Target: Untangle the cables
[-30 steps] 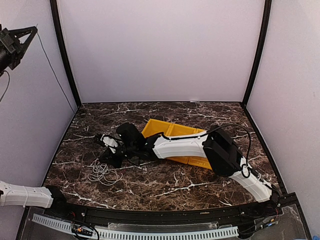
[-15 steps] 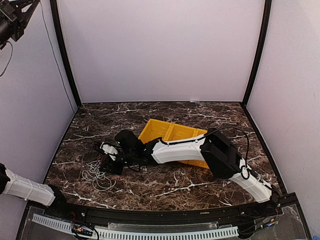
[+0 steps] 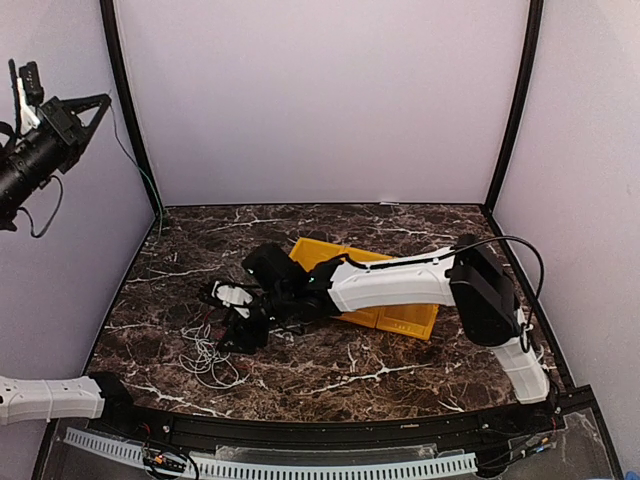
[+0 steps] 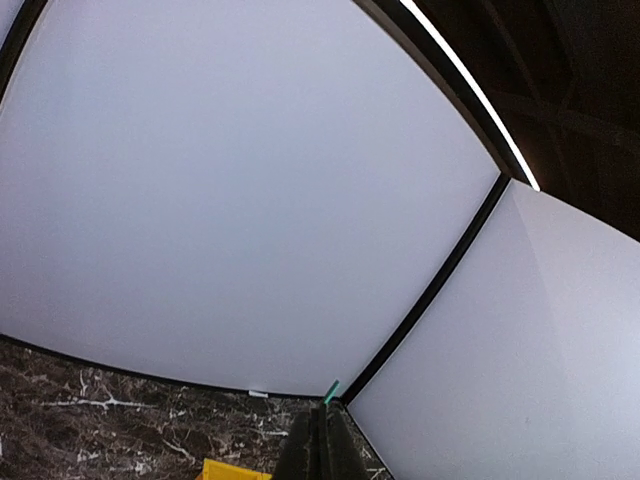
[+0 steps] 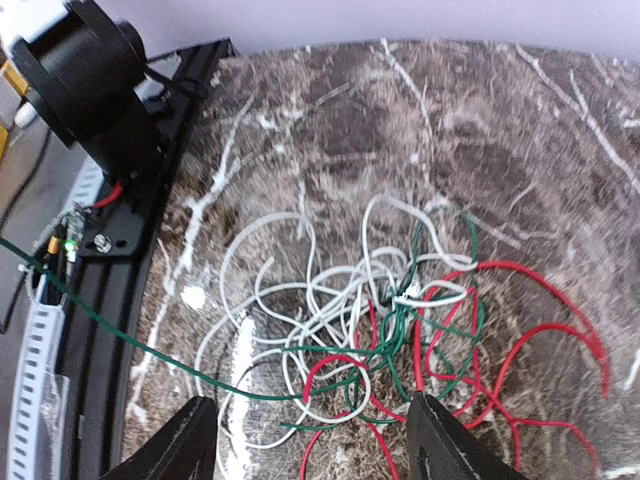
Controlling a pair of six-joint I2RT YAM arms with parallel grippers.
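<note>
The cables lie tangled on the marble table: white (image 5: 300,300), red (image 5: 520,290) and green (image 5: 425,330) loops knotted together, seen from above as a pale heap (image 3: 207,350). My right gripper (image 5: 315,445) hovers over this heap, open, its fingers (image 5: 185,440) either side with nothing between them; the top view shows it at the tangle's upper edge (image 3: 228,310). My left gripper (image 3: 95,105) is raised high at the left wall, shut on the green cable's end (image 4: 332,388), whose strand (image 3: 135,165) hangs slack, in a curve.
A yellow bin (image 3: 400,318) sits on the table behind the right arm's forearm. The black front rail runs in front of the tangle, the left arm's base (image 5: 90,70) at its front left. Walls enclose the table on three sides.
The right gripper's jaws have opened over the tangle and its arm has drawn back a little. The left gripper swung up, then came down along the left wall, the green strand still in it.
</note>
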